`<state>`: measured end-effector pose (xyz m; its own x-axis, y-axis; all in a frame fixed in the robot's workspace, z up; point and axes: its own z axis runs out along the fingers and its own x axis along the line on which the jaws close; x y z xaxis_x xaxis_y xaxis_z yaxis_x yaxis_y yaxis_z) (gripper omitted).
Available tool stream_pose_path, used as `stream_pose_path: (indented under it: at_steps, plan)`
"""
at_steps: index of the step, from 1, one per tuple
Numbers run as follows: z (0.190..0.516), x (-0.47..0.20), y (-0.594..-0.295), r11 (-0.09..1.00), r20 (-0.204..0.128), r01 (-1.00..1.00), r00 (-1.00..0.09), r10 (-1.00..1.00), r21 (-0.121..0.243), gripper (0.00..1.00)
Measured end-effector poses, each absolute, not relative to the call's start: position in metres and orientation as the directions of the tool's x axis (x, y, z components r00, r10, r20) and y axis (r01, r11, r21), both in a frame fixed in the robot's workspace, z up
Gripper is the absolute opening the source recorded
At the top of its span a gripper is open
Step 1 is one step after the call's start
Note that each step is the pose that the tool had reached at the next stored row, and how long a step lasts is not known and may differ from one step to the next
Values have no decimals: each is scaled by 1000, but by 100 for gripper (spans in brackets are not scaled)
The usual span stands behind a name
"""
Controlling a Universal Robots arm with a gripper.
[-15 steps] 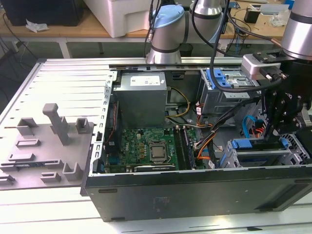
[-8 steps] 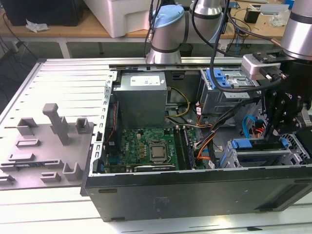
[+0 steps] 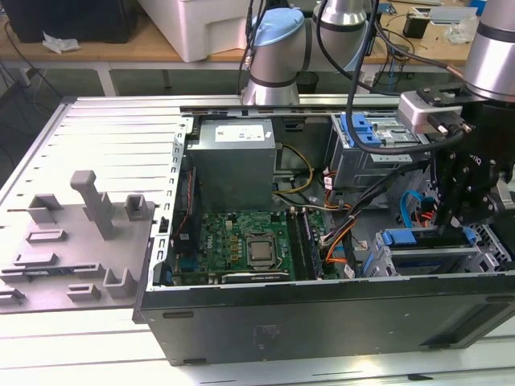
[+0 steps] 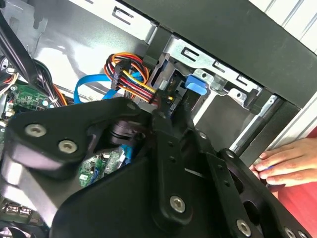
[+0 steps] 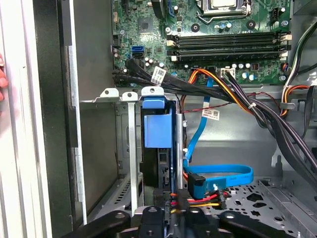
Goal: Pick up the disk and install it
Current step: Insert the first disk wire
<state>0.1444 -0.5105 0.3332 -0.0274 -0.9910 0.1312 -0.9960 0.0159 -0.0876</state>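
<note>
Disk (image 5: 157, 131) looks seated upright in the right-hand drive cage (image 3: 418, 261), gripper (image 3: 451, 211) above it, finger state unclear.

Honestly nothing legible here. The white sticker (image 3: 234, 133) on the grey power supply box (image 3: 233, 165) and the small cable tags (image 5: 210, 114) have print, but it's unreadable.

The blue-framed black disk (image 5: 157, 130) stands edge-on in the grey metal drive cage (image 5: 126, 148), beside a green motherboard (image 5: 208, 39).
</note>
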Motion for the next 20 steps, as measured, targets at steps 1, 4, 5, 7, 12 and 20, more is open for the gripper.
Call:
stream_pose_path:
  at_steps: [1,4,5,7,12,20]
  plan:
    - [334,144,-511,16,132,-996,-27,-991,-88,30]
    - [333,144,-511,16,132,-996,-27,-991,-88,36]
    - [333,144,-511,16,132,-996,-27,-991,-88,36]
    - [333,144,-511,16,132,-996,-27,-991,-88,36]
    - [344,142,-509,16,133,-996,-27,-991,-88,36]
    - [357,142,-503,16,136,-996,-27,-990,-88,36]
